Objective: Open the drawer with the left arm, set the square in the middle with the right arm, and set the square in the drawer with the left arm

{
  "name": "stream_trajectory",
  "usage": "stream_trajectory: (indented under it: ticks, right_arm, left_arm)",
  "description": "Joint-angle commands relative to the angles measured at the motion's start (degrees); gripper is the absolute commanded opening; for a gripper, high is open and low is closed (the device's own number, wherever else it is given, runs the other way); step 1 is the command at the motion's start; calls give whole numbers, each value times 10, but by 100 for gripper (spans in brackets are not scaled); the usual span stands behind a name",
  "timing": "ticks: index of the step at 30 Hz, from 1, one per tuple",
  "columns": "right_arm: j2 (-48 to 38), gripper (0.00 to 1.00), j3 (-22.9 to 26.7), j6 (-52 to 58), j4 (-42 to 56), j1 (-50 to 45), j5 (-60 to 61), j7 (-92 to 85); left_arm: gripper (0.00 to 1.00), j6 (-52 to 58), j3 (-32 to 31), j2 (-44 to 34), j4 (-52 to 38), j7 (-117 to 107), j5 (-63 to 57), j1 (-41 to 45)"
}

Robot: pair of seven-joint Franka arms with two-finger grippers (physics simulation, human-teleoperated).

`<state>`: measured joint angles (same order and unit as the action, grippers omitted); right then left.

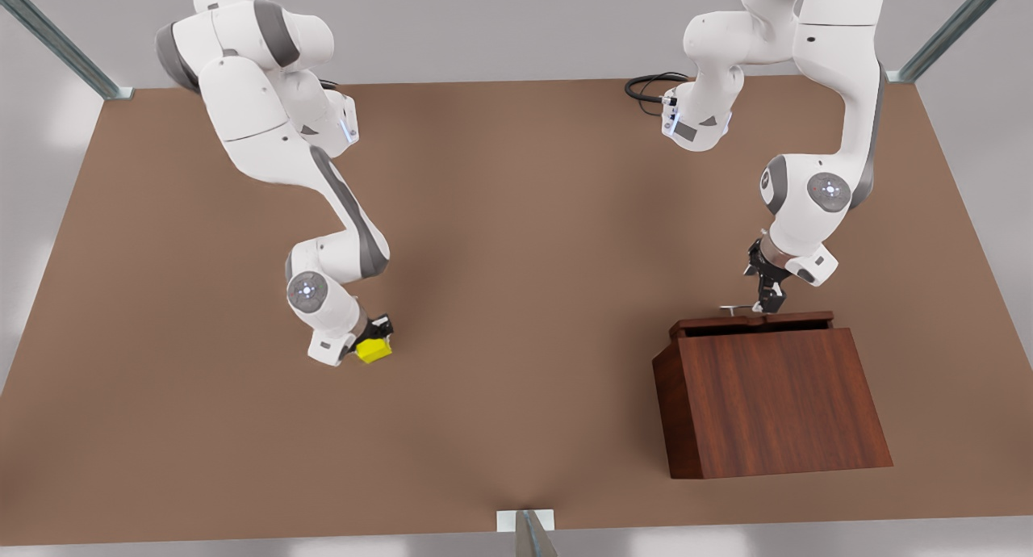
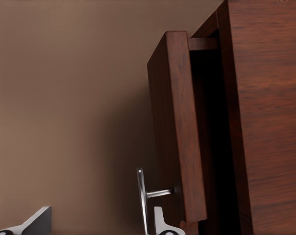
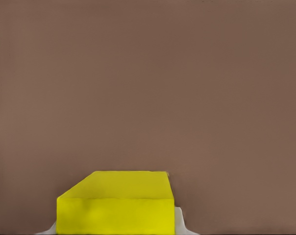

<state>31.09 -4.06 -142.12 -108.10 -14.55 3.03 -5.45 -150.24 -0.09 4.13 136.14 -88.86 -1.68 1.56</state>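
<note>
You're looking at the drawer (image 1: 754, 323) just cracked open w/ the left gripper (image 1: 768, 300) clamped on its handle (image 1: 736, 307), while the right gripper (image 1: 378, 337) is gripping the square (image 1: 374, 349) at the front view's left, so middle drop & drawer placement are pending.

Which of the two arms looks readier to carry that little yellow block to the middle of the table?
The right arm. Its hand is already at the yellow cube, on the front view's left. The left hand is busy at the drawer's handle, drawer slightly open.
</note>
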Motion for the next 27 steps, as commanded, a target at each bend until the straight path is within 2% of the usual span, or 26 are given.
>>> stream_trajectory:
  ticks: [1,4,7,8,10,13,15,19,21,22,23,27]
  right_arm:
    - [-1,62,-1,6,6,-6,-2,15]
    - [18,62,4,40,88,-86,14,155]
    - [80,62,39,61,197,-170,154,248]
    - [100,62,46,60,227,-189,164,296]
    - [190,62,52,102,380,-231,159,417]
    - [257,62,85,92,470,-280,161,522]
    - [282,62,106,55,497,-313,161,628]
    - [317,64,105,15,518,-333,161,688]
    - [316,75,105,19,511,-334,159,686]
    - [316,94,105,20,506,-333,155,685]
    - [305,100,106,21,485,-333,154,678]
    - [282,100,105,21,452,-334,136,655]
  left_arm:
    - [100,0,0,0,0,0,0,0]
    - [100,4,0,-10,15,-3,0,0]
    - [100,7,0,-14,17,-4,-1,0]
    - [100,7,0,-15,20,-4,-1,0]
    - [100,7,0,-22,28,-4,-1,0]
    - [100,9,0,-34,39,-4,-1,0]
    - [100,12,-1,-44,46,-4,-1,0]
    - [100,11,-1,-50,62,-4,-1,0]
    - [100,12,-1,-53,66,-4,-1,0]
    - [100,11,-1,-61,75,-4,-1,0]
    - [100,11,-1,-64,80,-4,-1,0]
    - [100,15,-1,-76,88,-4,-1,1]
